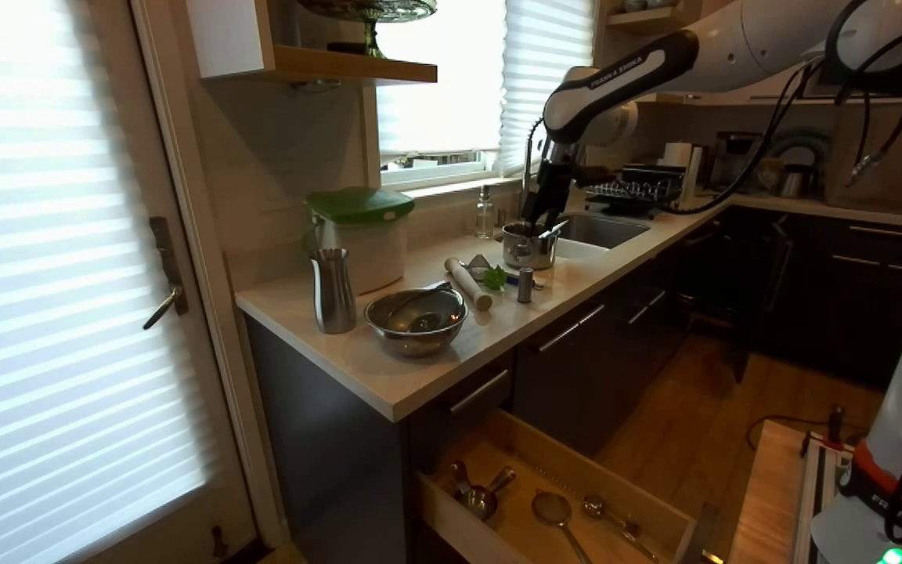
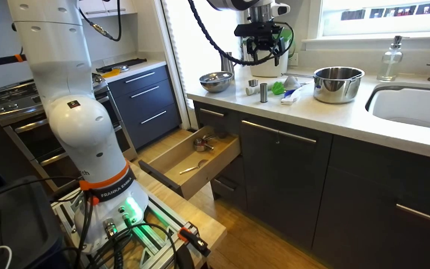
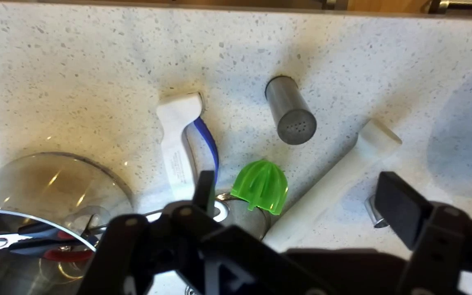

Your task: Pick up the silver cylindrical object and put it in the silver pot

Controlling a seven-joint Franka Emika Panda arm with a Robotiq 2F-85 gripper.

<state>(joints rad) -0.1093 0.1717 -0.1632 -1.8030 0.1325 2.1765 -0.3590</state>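
While the fingers point(image 3: 402, 209) hung over the bench point(image 3: 96, 82), spread wide and holding nothing, these pieces lay below and about them.

Pestle point(image 3: 330, 186), pale, one: on its side, running aslant beneath the gap as the wrist view had it. Juicer point(image 3: 260, 184), green, one: just beside the pestle, ribbed face showing. Metal cup point(image 3: 373, 212), small, one: past the pestle, partly hidden by a finger.

Shaker point(image 3: 289, 108), silver, pierced at the top, one: taken to be the piece wanted. It stood upright on the bench, long axis vertical, lower than the fingers and offset from them toward the bench's front edge; sideways it fell near the middle of the gap. The coming move, by judgement, turned on that offset: a shift toward the edge, then straight down, one finger to either side of the shaker, with the juicer kept clear.

White tool point(image 3: 176, 159), blue strip, one: on the bench between shaker and pot point(image 2: 334, 93). Pot, silver, one: upright, on the sink point(image 2: 411, 101) side of the shaker, scissors point(image 3: 35, 247) inside; room for the shaker uncertain.

Bowl point(image 2: 217, 85), silver, one: upright, on the opposite side of the shaker from the pot. Jug point(image 1: 333, 294), tall, one: upright near the bowl.
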